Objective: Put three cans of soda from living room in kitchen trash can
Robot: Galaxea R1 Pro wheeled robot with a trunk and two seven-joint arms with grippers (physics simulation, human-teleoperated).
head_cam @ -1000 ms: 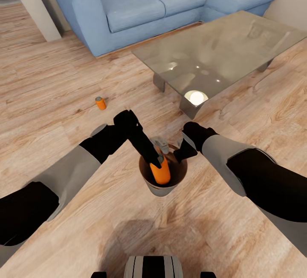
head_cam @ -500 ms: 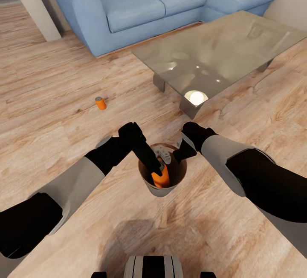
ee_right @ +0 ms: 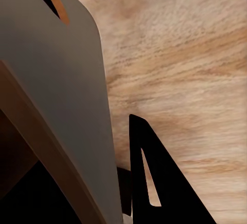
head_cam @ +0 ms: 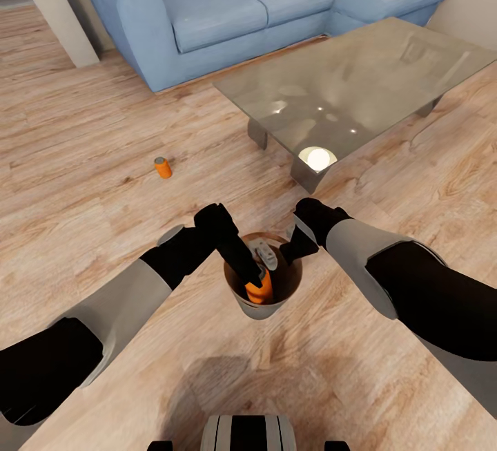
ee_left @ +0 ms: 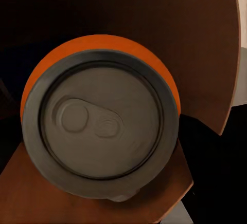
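Left claw (head_cam: 257,278) reaches into the tash can (head_cam: 264,308), fingertips hidden behind the rim; its grip on the soda can (head_cam: 260,289) cannot be confirmed; left wrist view shows that can's grey top (ee_left: 100,126); right claw (head_cam: 293,247) clamps the rim; second can (head_cam: 163,167) lies well beyond.

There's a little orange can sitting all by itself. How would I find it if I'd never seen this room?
Start at the big blue sofa and look down past its near arm onto the wood floor. The lone soda can stands upright there, well left of the glass coffee table. Unlike the other orange can, it is not inside the grey bin.
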